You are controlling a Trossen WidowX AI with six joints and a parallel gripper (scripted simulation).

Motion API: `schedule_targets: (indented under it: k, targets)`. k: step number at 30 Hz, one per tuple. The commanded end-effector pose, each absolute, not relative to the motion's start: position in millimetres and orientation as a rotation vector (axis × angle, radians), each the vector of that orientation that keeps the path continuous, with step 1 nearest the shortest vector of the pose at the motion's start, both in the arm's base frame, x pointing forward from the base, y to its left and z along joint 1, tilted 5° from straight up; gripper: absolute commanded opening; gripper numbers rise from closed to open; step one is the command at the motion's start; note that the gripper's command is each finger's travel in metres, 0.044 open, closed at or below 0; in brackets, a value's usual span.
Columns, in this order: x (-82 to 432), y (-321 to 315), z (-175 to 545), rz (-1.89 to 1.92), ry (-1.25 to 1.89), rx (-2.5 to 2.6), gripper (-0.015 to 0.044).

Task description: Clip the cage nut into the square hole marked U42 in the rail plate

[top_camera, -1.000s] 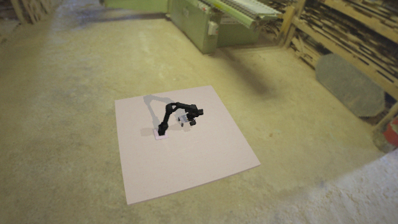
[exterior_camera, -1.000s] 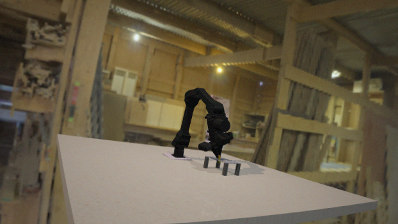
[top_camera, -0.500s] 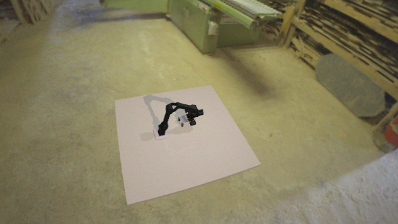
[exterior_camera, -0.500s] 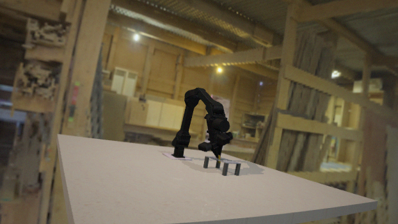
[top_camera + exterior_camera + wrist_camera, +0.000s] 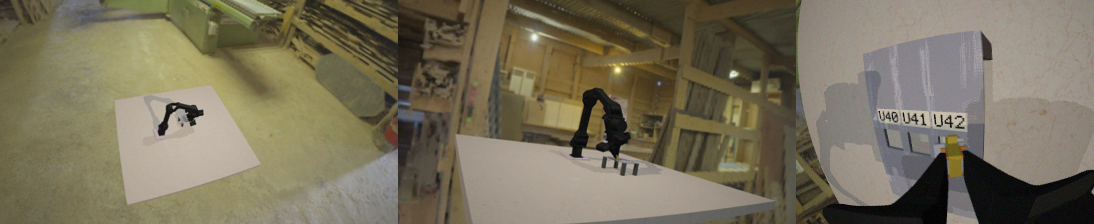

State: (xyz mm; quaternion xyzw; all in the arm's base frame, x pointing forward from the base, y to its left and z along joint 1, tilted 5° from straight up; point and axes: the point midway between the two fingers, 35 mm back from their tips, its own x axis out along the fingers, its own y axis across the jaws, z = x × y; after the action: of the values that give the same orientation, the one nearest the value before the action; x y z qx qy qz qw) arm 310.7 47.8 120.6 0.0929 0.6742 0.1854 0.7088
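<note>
Three square holes line the plate, labelled U40, U41 and U42; four dark legs support it above the pale table. My gripper is clamped on the nut, a small yellow piece with orange edges, its fingers pressing from both sides; the nut is at the U42 hole and covers part of that opening in the wrist view; whether its wings are through the hole, I cannot tell. My black arm bends over the plate; the U40 and U41 holes are unfilled.
</note>
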Motion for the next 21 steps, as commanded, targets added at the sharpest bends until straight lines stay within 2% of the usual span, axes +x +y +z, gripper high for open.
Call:
schedule_targets:
  k: [1, 21]
  targets:
    - [310.4, 48.2, 120.8, 0.423, 1.497, 0.213, 0.0026]
    - [310.7, 45.6, 120.0, 0.438, 1.496, 0.227, 0.0026]
